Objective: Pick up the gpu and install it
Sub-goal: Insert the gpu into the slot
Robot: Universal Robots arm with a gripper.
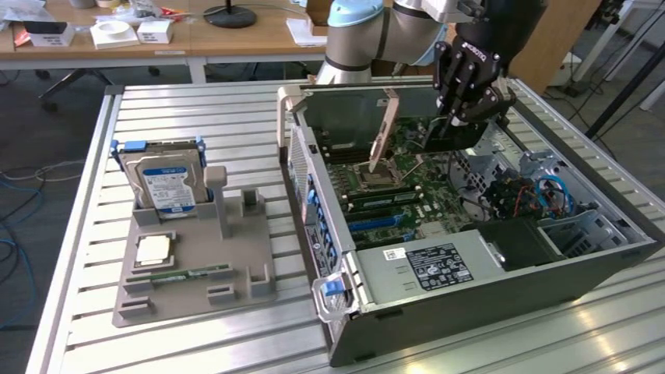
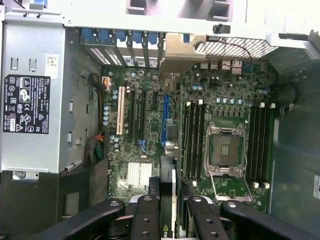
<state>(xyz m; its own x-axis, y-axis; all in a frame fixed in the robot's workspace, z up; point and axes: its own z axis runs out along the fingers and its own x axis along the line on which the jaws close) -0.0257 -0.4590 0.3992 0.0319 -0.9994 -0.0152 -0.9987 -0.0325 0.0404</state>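
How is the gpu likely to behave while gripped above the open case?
Probably stiff: the gpu hangs straight from the gripper without sagging. Likely light, a thin card. Pinched near one edge, it may swing if bumped.

You have a silver slatted metal table point(image 1: 187, 113). Directly on it: a grey plastic parts holder point(image 1: 182, 302) and, just beside it, an open dark-grey computer tower case point(image 1: 499, 319).

Gripper point(image 2: 170, 202) apparently with gpu point(image 2: 168, 172) above motherboard point(image 2: 150, 125)
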